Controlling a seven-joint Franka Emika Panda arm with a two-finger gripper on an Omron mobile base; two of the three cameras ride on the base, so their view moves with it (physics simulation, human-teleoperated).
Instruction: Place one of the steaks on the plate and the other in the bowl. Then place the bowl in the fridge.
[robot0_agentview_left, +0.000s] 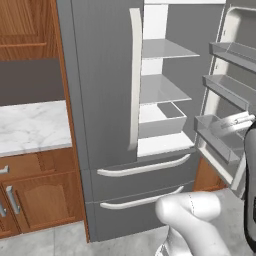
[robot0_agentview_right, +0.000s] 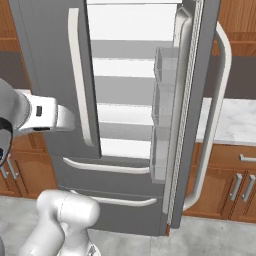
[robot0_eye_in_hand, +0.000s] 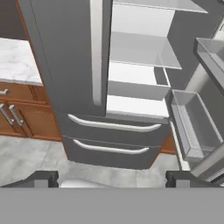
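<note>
The tall grey fridge (robot0_agentview_left: 100, 90) (robot0_agentview_right: 45, 60) (robot0_eye_in_hand: 65, 57) stands in front of me. Its left door is closed and its right door (robot0_agentview_left: 230, 75) (robot0_agentview_right: 200, 100) is swung wide open. Bare white shelves (robot0_agentview_left: 160, 90) (robot0_eye_in_hand: 140, 48) and door bins (robot0_eye_in_hand: 197, 127) show inside, with nothing on them. Two drawers (robot0_agentview_left: 145, 170) with horizontal handles sit closed below. My gripper (robot0_eye_in_hand: 113, 177) hangs back from the fridge, facing it, open, with nothing between its fingers. The steaks, the plate and the bowl are out of view.
A marble counter (robot0_agentview_left: 30, 125) over wooden cabinets (robot0_agentview_left: 35, 195) runs left of the fridge. More counter (robot0_agentview_right: 235, 120) and cabinets (robot0_agentview_right: 235, 185) lie to its right, behind the open door. Grey floor (robot0_eye_in_hand: 26, 157) spreads in front.
</note>
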